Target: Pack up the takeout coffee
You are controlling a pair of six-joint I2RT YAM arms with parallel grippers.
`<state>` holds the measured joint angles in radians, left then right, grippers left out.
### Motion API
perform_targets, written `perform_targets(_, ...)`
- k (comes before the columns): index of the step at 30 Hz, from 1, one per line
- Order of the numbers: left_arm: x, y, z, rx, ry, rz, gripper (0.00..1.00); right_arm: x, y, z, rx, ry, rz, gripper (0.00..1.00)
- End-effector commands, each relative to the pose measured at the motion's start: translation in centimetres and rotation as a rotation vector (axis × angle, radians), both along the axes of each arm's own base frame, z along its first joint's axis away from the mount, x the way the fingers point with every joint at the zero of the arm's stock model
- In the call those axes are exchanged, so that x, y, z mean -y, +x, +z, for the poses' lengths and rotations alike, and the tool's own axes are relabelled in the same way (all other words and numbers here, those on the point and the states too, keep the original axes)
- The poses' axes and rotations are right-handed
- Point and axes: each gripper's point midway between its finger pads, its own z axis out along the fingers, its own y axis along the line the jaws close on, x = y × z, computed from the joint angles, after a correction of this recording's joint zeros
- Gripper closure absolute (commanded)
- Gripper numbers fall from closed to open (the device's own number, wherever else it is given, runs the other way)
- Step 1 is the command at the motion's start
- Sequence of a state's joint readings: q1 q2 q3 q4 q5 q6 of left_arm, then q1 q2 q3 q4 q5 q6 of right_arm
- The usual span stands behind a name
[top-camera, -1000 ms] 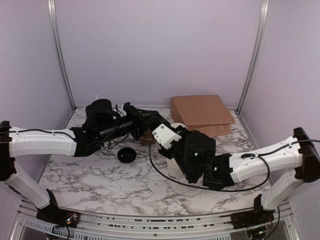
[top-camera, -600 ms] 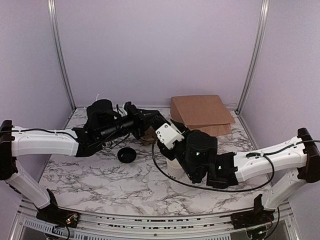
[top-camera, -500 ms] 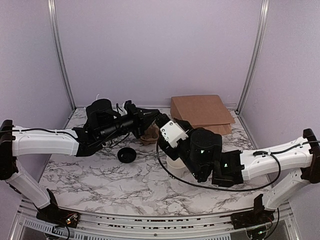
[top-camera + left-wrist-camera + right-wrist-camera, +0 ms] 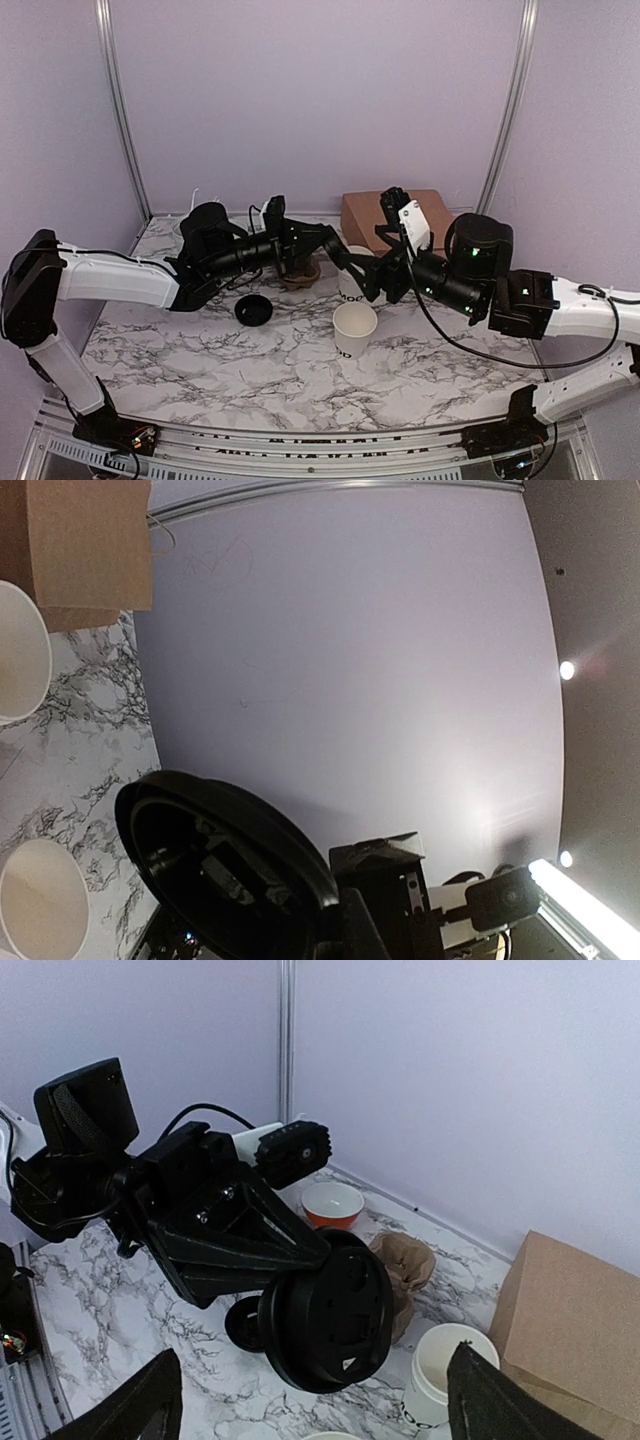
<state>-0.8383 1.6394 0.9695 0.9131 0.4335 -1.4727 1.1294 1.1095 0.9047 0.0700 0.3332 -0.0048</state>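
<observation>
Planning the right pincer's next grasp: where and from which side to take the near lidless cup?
Probably the side wall of the near lidless cup, below the rim, coming level from its right: it stands upright and open, apart from the far cup and loose lid.

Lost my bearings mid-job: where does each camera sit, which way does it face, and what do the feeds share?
Top external: above and behind the bases, looking down across the table to the back wall; both arms show.
Left wrist: on the left arm, rolled sideways, facing wall and right arm; the held black lid hides its fingers.
Right wrist: raised, facing the left gripper; the right gripper is open, fingertips in the bottom corners.
Shared: all three show the black lid and brown bag.
</observation>
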Motion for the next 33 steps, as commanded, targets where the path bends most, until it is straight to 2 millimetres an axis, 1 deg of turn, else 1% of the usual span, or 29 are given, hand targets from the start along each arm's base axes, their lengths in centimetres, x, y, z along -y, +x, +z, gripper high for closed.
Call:
perform_targets(1, 0.4, -2.9, 3.6, 0.206, -0.073, -0.147, 1.00, 0.3, -1.7, -0.5, -0.121, 0.085, 0.160, 0.11)
perform_targets(4, 0.5, -3.9, 3.9, 0.256, -0.074, -0.197, 1.00, 1.5, -1.3, -0.7, -0.158, 0.111, 0.185, 0.09)
perform_targets(6, 0.5, -4.6, 4.0, 0.279, -0.073, -0.231, 1.00, 1.8, -1.5, -0.8, -0.162, 0.112, 0.213, 0.08)
perform_targets(9, 0.6, -6.1, 4.6, 0.328, -0.086, -0.297, 1.00, 2.1, -2.0, -0.6, -0.145, 0.095, 0.237, 0.08)
perform_targets(13, 0.7, -8.7, 5.7, 0.416, -0.103, -0.380, 1.00, 2.5, -3.0, 0.1, -0.105, 0.082, 0.275, 0.06)
perform_targets(18, 0.7, -10.5, 6.4, 0.477, -0.116, -0.437, 1.00, 2.8, -4.5, 0.9, -0.054, 0.064, 0.330, 0.02)
perform_targets(21, 1.0, -11.7, 6.9, 0.511, -0.127, -0.478, 0.99, 2.5, -5.1, 1.1, -0.027, 0.024, 0.339, 0.02)
perform_targets(24, 1.1, -12.2, 7.1, 0.533, -0.132, -0.488, 1.00, 2.0, -5.6, 1.3, 0.002, -0.012, 0.325, 0.01)
perform_targets(27, 1.1, -12.6, 7.3, 0.551, -0.137, -0.490, 1.00, 1.6, -5.8, 0.9, 0.011, -0.052, 0.297, 0.01)
perform_targets(33, 1.4, -12.8, 7.3, 0.553, -0.139, -0.497, 1.00, 1.8, -5.6, 1.4, 0.020, -0.034, 0.262, 0.03)
